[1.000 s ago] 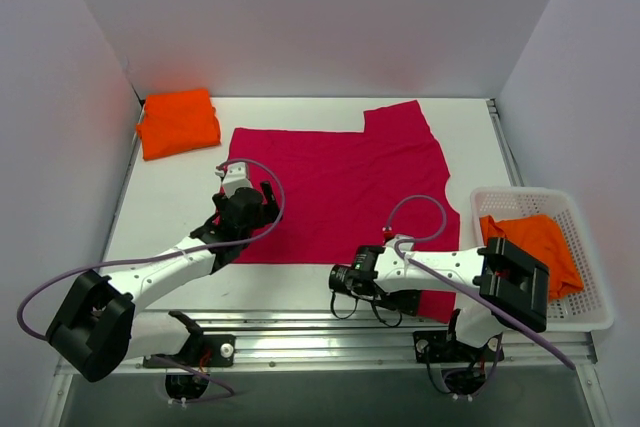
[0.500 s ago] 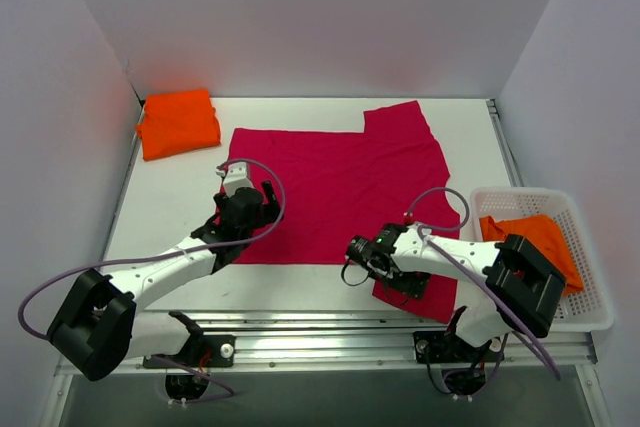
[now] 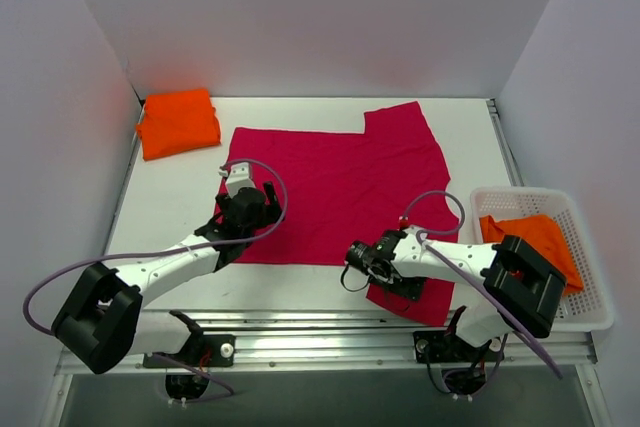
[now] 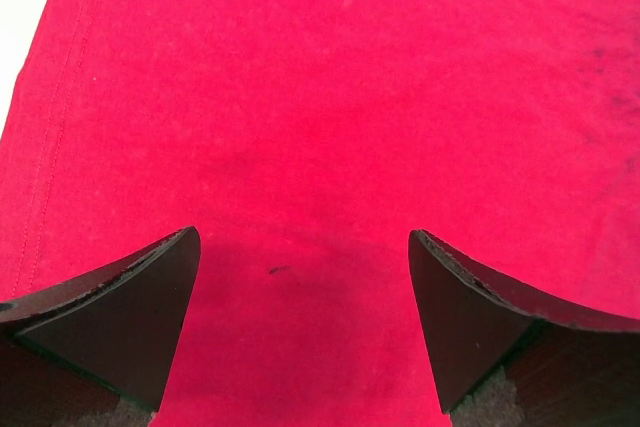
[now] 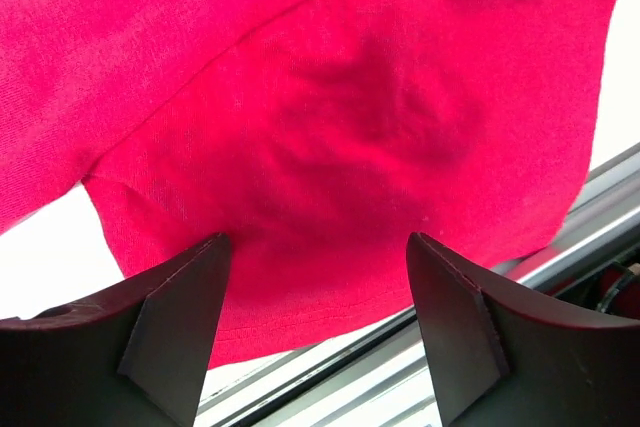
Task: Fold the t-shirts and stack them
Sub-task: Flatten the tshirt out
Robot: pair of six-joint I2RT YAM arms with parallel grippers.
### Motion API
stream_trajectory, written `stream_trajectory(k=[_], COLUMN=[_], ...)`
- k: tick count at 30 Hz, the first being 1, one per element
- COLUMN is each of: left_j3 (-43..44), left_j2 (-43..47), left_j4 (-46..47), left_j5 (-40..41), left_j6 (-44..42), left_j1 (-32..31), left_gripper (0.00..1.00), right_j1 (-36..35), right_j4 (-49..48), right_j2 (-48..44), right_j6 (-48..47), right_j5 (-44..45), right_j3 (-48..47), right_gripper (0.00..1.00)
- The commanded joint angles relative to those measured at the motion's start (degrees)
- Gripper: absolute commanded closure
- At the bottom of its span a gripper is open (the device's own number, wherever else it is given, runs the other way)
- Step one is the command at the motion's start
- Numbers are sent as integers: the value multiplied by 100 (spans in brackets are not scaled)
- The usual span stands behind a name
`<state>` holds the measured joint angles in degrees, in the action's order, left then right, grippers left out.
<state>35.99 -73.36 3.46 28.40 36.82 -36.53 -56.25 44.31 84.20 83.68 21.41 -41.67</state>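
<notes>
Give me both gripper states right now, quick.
Left gripper: open, nothing held, over the crimson t-shirt.
Right gripper: open, above the same shirt's near sleeve, nothing gripped.

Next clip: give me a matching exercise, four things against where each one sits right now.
1 crimson t-shirt
2 folded orange t-shirt
3 crumpled orange t-shirt
4 right hand

a in the white basket
b far left corner
c spread flat in the middle
d over the near-right sleeve

Pairs: 1-c; 2-b; 3-a; 4-d
</notes>
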Motion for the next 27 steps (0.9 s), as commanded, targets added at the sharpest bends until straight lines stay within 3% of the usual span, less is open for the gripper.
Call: stream_trajectory(k=[1, 4, 8, 14, 16, 21, 24, 27], left_j3=[216, 225, 233, 251, 268, 242, 233, 216], left_j2=[-143, -161, -126, -82, -38, 76, 68, 41], left_j4=[260, 269, 260, 207, 172, 146, 146, 172], left_j5=[86, 78, 95, 122, 130, 201, 227, 201], left_j6=[-61, -61, -87, -105, -113, -149, -157, -157], left_j1=[41, 41, 59, 67, 67, 76, 120, 155], left_gripper=[6, 5, 5, 6, 6, 5, 5, 6], right_j1=[-131, -299, -238, 157, 202, 193, 193, 202], right_j4=[-493, -477, -573, -906, -1308, -1671, -1979, -2338], right_j2=[289, 483, 492, 641, 869, 1958, 2152, 2223], right_j6=[105, 228, 140, -509, -894, -1486, -1565, -1530], right_j5=[-884, -823, -831, -1277, -1542, -2235, -2387, -2544], right_j3=[572, 458, 432, 449, 467, 256, 265, 474], right_gripper=[32, 33, 50, 67, 67, 53, 45, 49])
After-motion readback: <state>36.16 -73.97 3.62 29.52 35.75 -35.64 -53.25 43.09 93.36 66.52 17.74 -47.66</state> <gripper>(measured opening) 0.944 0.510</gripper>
